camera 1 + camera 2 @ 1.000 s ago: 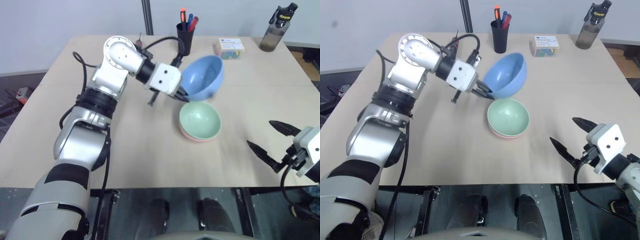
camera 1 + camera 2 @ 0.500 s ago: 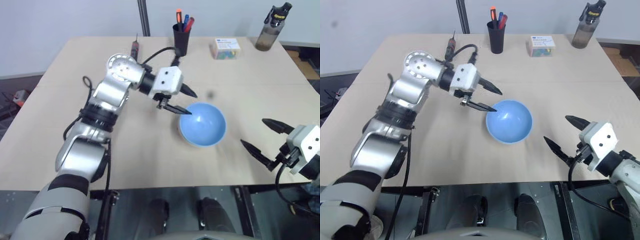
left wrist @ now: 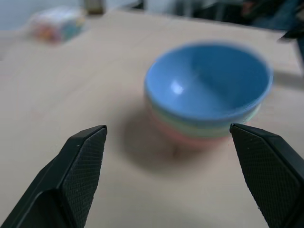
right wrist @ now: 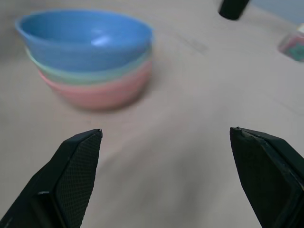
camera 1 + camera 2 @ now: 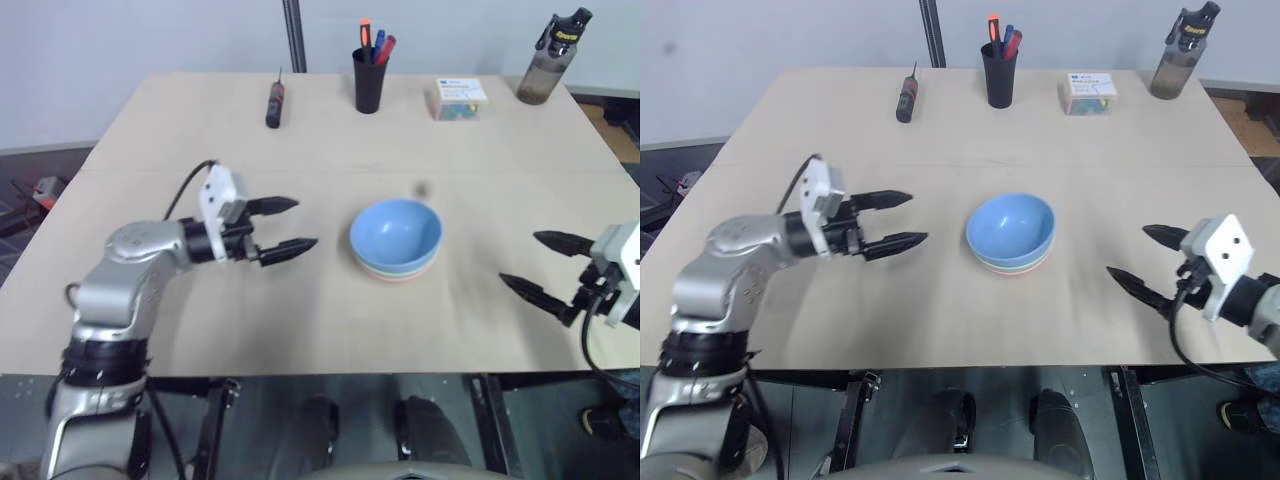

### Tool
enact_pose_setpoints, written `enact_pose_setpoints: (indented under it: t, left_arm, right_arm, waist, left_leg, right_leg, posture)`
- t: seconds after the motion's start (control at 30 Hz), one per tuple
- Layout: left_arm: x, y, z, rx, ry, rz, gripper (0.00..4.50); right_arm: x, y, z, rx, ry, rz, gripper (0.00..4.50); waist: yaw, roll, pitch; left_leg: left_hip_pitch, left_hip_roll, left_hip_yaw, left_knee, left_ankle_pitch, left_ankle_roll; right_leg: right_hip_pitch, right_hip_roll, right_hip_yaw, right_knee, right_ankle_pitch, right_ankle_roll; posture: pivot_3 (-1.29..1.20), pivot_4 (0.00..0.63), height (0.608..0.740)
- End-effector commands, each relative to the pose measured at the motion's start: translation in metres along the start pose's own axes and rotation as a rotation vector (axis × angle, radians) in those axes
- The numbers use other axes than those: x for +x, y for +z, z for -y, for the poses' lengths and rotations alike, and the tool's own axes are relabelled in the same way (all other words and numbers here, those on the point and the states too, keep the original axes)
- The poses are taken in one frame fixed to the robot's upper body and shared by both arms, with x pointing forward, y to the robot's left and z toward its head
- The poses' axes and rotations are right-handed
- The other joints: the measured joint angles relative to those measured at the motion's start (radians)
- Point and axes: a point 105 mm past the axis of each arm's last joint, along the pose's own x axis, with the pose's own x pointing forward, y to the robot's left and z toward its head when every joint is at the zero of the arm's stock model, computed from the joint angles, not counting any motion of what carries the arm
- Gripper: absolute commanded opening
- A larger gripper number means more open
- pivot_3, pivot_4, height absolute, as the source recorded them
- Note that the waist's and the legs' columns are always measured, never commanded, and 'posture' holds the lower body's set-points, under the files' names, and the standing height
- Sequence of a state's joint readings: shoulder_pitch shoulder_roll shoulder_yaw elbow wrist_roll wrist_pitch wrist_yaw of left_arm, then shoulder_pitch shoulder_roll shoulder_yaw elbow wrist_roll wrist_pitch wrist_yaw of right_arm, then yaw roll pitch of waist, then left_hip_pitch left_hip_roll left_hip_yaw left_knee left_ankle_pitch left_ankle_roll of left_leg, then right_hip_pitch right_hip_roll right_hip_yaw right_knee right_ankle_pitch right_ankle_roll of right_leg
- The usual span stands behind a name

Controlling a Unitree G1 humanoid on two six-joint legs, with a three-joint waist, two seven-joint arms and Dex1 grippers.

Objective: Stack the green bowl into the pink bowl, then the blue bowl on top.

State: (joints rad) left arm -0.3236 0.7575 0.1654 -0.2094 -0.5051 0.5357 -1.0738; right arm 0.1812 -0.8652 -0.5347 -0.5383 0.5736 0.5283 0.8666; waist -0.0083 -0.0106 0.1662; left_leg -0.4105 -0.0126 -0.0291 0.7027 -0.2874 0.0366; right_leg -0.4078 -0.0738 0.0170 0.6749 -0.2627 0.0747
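Three bowls stand nested in the middle of the table. The blue bowl point(image 5: 396, 233) is on top, the green bowl point(image 4: 90, 73) shows as a thin band under it, and the pink bowl point(image 4: 99, 90) is at the bottom on the tabletop. My left gripper point(image 5: 283, 228) is open and empty, well to the left of the stack, pointing toward it. Near the table's front right edge my right gripper point(image 5: 545, 264) hangs open and empty, also apart from the bowls.
Along the far edge of the table point(image 5: 300, 310) lie a screwdriver point(image 5: 273, 102), a black pen cup point(image 5: 368, 82), a small box point(image 5: 458, 97) and a dark bottle point(image 5: 548, 62).
The left gripper let go of the blue bowl, which now rests on the green one. It then opened wide and drew back to the left. The right gripper barely shifted.
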Motion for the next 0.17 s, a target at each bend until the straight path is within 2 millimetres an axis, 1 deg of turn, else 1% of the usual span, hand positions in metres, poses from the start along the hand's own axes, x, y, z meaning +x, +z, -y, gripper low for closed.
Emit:
enact_pose_setpoints:
  t: [0.03,0.1,0.13,0.17]
  left_arm:
    - [-0.0159,0.0068,0.008,0.054,0.018,-0.021,4.44]
    - [-0.0197,0.0023,0.0104,0.054,0.022,-0.038,4.44]
    - [-0.0207,0.0013,0.0116,0.053,0.023,-0.04,4.44]
    - [-0.0216,-0.0003,0.0125,0.048,0.023,-0.044,4.44]
  right_arm:
    - [-0.0149,0.0123,0.0021,-0.014,0.021,0.008,4.5]
    - [-0.0162,0.0132,0.0002,-0.002,0.039,0.004,4.5]
    - [-0.017,0.0132,-0.0003,0.001,0.044,0.002,4.5]
    - [-0.0163,0.0127,-0.0007,0.002,0.049,-0.002,4.5]
  waist:
    - [0.001,0.0,0.0]
    - [0.003,0.0,0.0]
    - [0.003,0.0,0.0]
    - [0.003,0.0,0.0]
  left_leg:
    - [0.0,0.0,0.0,0.0,0.0,0.0]
    - [0.002,0.0,0.0,0.0,0.0,0.0]
    - [0.009,0.0,0.0,-0.001,-0.001,0.001]
    - [0.012,0.0,0.0,-0.002,-0.001,0.001]
  right_leg:
    - [0.0,0.0,0.0,0.0,0.0,0.0]
    - [0.002,0.0,0.0,0.0,0.0,0.0]
    - [0.009,0.0,0.0,-0.002,0.0,0.0]
    - [0.012,0.0,0.0,-0.004,0.0,0.0]
  posture:
    - [0.0,0.15,0.74]
    - [0.0,0.15,0.74]
    - [0.0,0.15,0.74]
    - [0.0,0.15,0.74]
